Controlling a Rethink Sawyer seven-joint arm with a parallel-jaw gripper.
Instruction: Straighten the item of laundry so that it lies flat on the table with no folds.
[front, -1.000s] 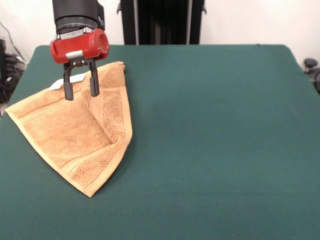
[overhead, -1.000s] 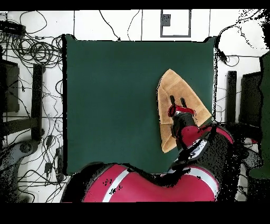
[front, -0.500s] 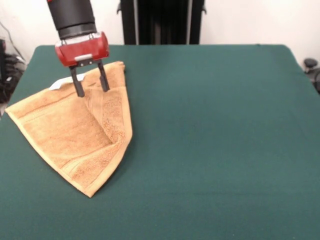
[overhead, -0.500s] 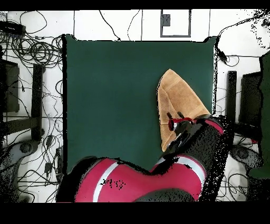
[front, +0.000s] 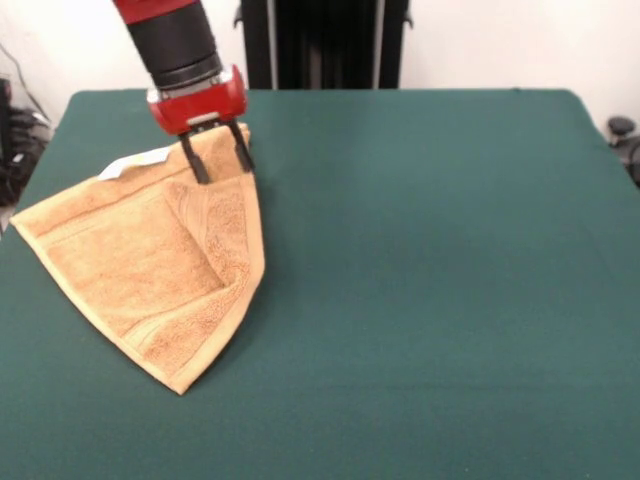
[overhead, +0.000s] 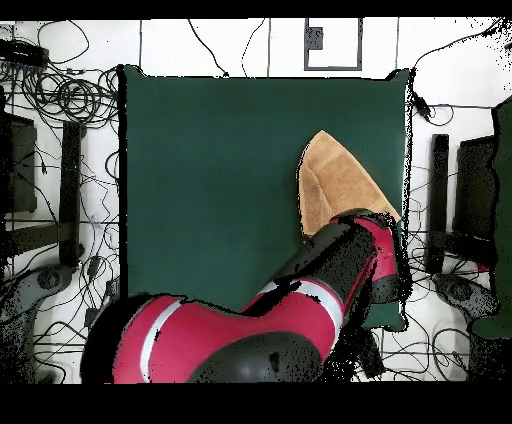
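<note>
The small golden-tan terry towel lies by the left edge of the large dark green felt-like table in the front view, folded over on itself into a rough triangle. One point reaches toward the table's near edge, one corner touches the left edge, and a third corner sits up toward the far left corner. A small white tag pokes out along the upper left hem. The pile is looped and matte, with flatter woven bands running just inside the borders; a raised fold ridge runs down the right half of the towel.

The red and black gripper hangs right over the towel's far corner, its two thin black fingers spread apart and angled down, the tips at or just above the cloth with nothing pinched between them. From there the towel stretches away toward the near left, its long axis a diagonal. The overhead view hides the gripper under the arm. I judge the folded layer beneath the tips is what needs catching.
</note>
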